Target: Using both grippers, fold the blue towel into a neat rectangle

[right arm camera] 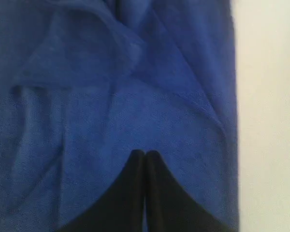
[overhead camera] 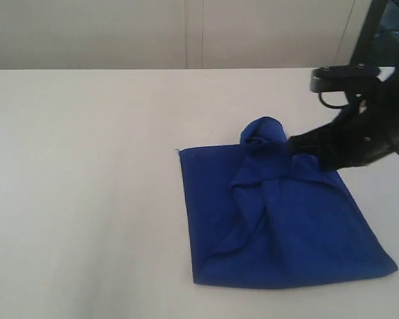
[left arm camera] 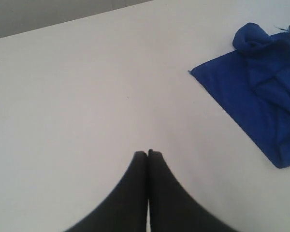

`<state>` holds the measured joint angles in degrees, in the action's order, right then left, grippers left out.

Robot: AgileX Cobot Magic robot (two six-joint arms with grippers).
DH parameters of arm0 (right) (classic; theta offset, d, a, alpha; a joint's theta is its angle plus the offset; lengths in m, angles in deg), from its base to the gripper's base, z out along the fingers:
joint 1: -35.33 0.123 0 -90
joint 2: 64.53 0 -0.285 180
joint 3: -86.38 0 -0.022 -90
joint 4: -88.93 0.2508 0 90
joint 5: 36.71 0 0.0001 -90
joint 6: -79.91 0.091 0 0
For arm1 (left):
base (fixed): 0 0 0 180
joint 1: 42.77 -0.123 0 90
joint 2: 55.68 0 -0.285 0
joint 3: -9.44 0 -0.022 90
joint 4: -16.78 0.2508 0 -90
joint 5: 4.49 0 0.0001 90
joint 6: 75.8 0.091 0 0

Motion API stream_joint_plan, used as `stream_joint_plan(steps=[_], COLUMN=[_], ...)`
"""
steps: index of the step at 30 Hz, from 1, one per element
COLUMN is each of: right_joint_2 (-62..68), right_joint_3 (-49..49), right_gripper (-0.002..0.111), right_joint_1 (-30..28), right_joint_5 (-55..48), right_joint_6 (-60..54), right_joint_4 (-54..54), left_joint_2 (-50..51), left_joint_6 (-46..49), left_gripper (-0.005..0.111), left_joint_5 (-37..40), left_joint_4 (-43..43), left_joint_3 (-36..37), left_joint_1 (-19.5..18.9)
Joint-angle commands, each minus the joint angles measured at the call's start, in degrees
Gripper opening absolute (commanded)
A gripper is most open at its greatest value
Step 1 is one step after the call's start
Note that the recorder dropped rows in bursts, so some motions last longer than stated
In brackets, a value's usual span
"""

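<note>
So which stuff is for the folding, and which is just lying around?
For the job: blue towel, left tool, right tool.
Just there: white table, pale wall behind it.

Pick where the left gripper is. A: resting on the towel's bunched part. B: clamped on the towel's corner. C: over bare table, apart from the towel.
C: the left gripper hangs shut over bare table, with the blue towel lying well apart from it.

Bright, even light; soft focus.
</note>
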<state>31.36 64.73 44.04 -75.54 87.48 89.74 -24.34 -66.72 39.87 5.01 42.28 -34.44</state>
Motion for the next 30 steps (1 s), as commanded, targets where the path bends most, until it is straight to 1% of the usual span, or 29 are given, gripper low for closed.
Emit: stream_joint_plan(steps=[1,2,5,9,14,23,30], right_joint_2=[10.0,14.0,23.4,29.8,36.2,42.8,45.0], right_joint_3=[9.1,12.8,23.3,30.9,37.8,43.2,43.3], right_gripper=[0.000,0.000,0.000,0.000,0.000,0.000,0.000], right_joint_1=[7.0,9.0,12.7,14.1,14.2,15.4,15.4], right_joint_5=[0.8,0.8,0.6,0.2,0.1,-1.3,0.8], right_joint_6=[-0.2,-0.2,-0.2,-0.2,-0.2,-0.2,-0.2], right_joint_4=[1.0,2.1,3.9,5.2,7.0,8.2,8.1], left_joint_2=[-0.3,-0.3,-0.3,-0.3,-0.3,-0.3,-0.3], left_joint_6=[-0.1,-0.1,-0.1,-0.1,-0.1,-0.1,-0.1], left_gripper=[0.000,0.000,0.000,0.000,0.000,0.000,0.000], left_joint_5=[0.2,0.2,0.2,0.2,0.2,0.2,0.2], left_joint_4=[-0.1,-0.1,-0.1,-0.1,-0.1,-0.1,-0.1], left_joint_3=[0.3,0.3,0.3,0.3,0.3,0.3,0.3], left_joint_1=[0.4,0.4,0.4,0.4,0.4,0.4,0.4])
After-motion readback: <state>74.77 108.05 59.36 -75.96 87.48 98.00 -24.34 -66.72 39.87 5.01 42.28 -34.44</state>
